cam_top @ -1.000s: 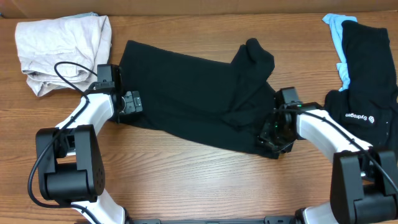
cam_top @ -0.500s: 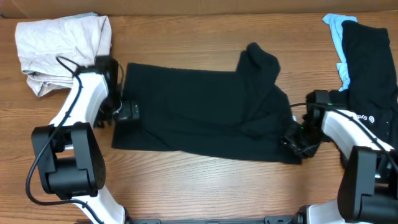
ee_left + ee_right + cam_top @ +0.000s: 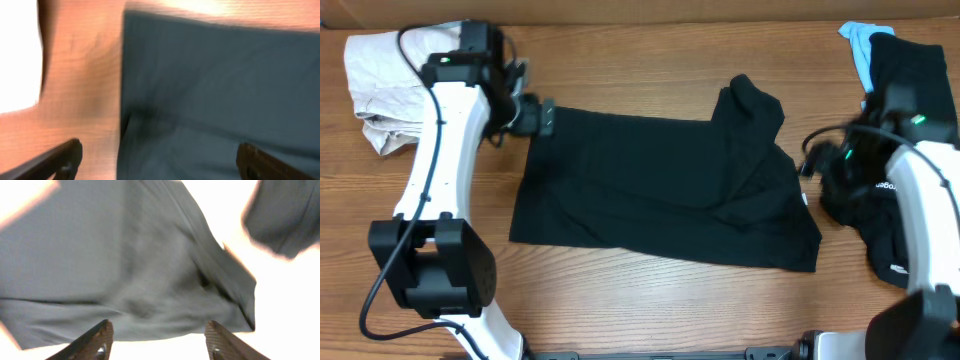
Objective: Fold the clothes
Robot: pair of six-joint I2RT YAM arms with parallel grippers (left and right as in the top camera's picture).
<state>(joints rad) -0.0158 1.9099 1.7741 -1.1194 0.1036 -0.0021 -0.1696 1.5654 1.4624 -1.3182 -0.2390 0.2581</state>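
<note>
Tabletop point(image 3: 650, 300) of brown wood fills the overhead view. Across its middle lies a black T-shirt point(image 3: 650, 190), spread nearly flat with its long side running left to right. A bunched sleeve point(image 3: 752, 100) sticks up at its upper right corner, and soft creases run through its right half.

At the table's right edge is a second black shirt point(image 3: 910, 90) with small white logo text, heaped rather than spread and only a narrow gap from the first. The white right arm point(image 3: 920, 200) crosses over it. The white left arm point(image 3: 440, 150) reaches up the left side, passing beside a crumpled beige garment point(image 3: 380, 75) in the far left corner. A light-blue piece point(image 3: 857, 40) peeks out from under the second shirt's upper left edge.

The left claw point(image 3: 542, 117) sits at the T-shirt's upper left corner. Its wrist camera shows it point(image 3: 160, 157) with fingers spread wide, nothing between them, over the shirt's edge point(image 3: 215, 90). The right claw point(image 3: 812, 160), blurred, is just beside the T-shirt's right edge. In its own view it point(image 3: 160, 340) has fingers apart and grips nothing, above the dark cloth point(image 3: 100, 270).
</note>
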